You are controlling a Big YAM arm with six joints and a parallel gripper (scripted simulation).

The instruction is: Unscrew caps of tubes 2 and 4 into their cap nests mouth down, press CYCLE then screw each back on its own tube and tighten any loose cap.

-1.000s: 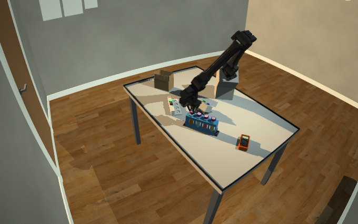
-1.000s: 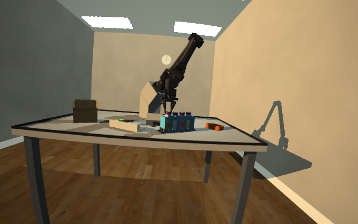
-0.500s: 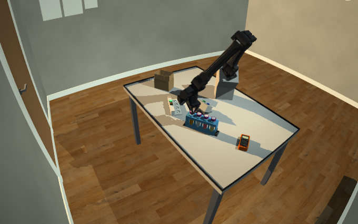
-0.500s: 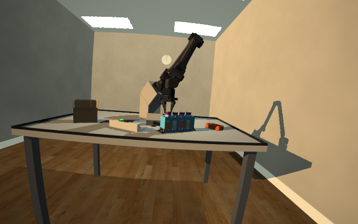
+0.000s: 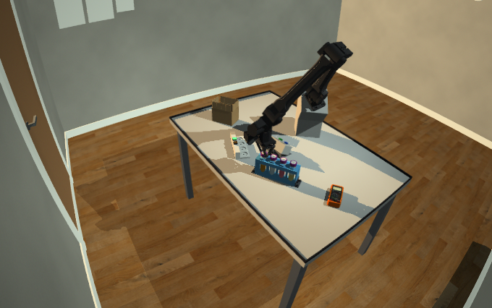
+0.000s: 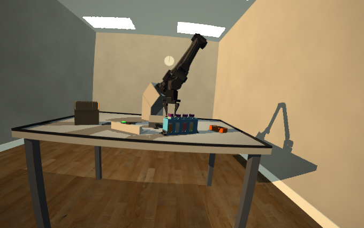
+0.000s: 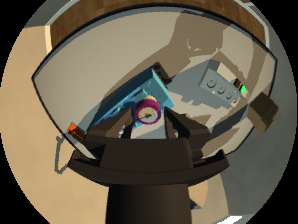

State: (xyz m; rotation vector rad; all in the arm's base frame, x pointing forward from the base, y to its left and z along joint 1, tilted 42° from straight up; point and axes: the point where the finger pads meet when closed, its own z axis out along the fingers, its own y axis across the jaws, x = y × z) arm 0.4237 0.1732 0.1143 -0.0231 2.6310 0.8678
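Claw (image 5: 266,154) (image 6: 171,115) (image 7: 148,110): fingers apart, straddling the purple cap of tube 4 (image 5: 262,154) (image 6: 170,115) (image 7: 148,114), nothing clamped. The cap sits on its tube in the decapping station (image 5: 276,177) (image 6: 180,131) (image 7: 164,89). Green lamp (image 5: 234,138) (image 6: 123,121) (image 7: 243,89) lit; judged to be in the final tightening, between grips.

Procedure: centre over the cap, keep the wrist axis upright, close evenly on its rim, turn in the tightening direction until it stops. Release fully before winding the wrist back, else the thread may loosen. Afterwards check the others, then READY (image 5: 280,139); leave CYCLE (image 5: 286,142) alone.

View comparison: wrist shows the cap between the fingers and no caps in the visible nests of the cap tray (image 5: 247,155) (image 6: 126,128) (image 7: 205,86); exterior hides those nests but shows all four caps seated on the row. Top alone separates the two keys. Thread tightness cannot be read from any view.
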